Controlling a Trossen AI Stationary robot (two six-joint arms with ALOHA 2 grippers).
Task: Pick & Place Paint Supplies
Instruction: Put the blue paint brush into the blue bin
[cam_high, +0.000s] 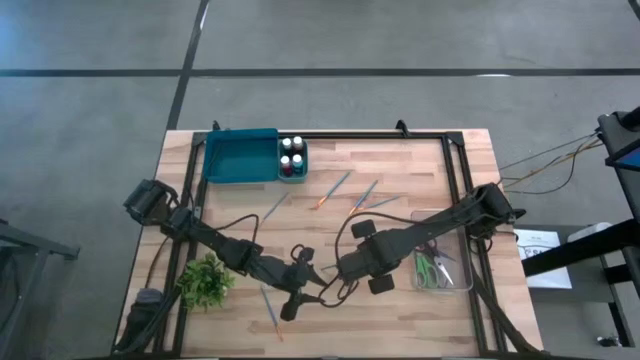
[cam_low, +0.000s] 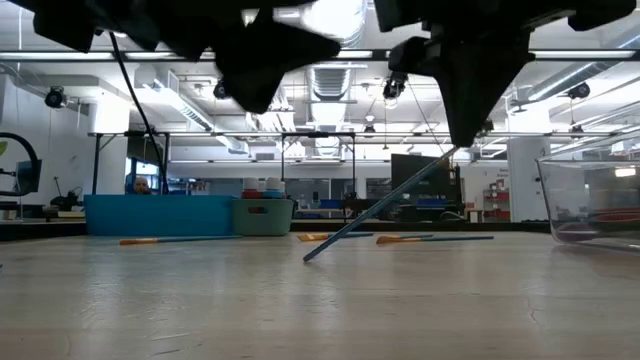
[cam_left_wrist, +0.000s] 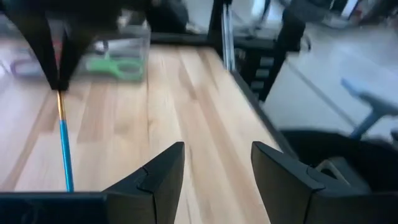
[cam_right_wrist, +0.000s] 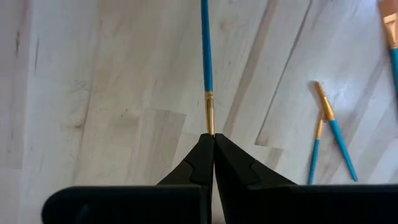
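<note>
Gripping a blue brush (cam_right_wrist: 206, 56) by its gold ferrule end, the right gripper (cam_right_wrist: 212, 140) has its fingers shut tight on it, in the lower middle of the high view, right of centre. In the low view this brush (cam_low: 380, 215) slants down from the gripper, its far tip resting on the counter (cam_low: 320, 300) left of centre. The left gripper (cam_left_wrist: 214, 174) sits just beside it, lower centre of the high view (cam_high: 292, 292), fingers (cam_left_wrist: 158, 177) half open and holding nothing; its own camera shows the held brush (cam_left_wrist: 64, 149) at the frame's left. Other brushes lie loose on the counter (cam_high: 400, 170): three near the middle of the high view (cam_high: 336, 186), (cam_high: 367, 193), (cam_high: 274, 208), one at the lower edge by the left gripper (cam_high: 270, 306), and three at the right edge of the right wrist view (cam_right_wrist: 333, 127). A teal tray (cam_high: 240, 158) sits at the counter's upper left, a small holder with paint bottles (cam_high: 292, 158) touching its right side. A plant (cam_high: 205, 281) stands at lower left. A clear bin (cam_high: 444, 262) at lower right holds scissors (cam_high: 427, 268).
</note>
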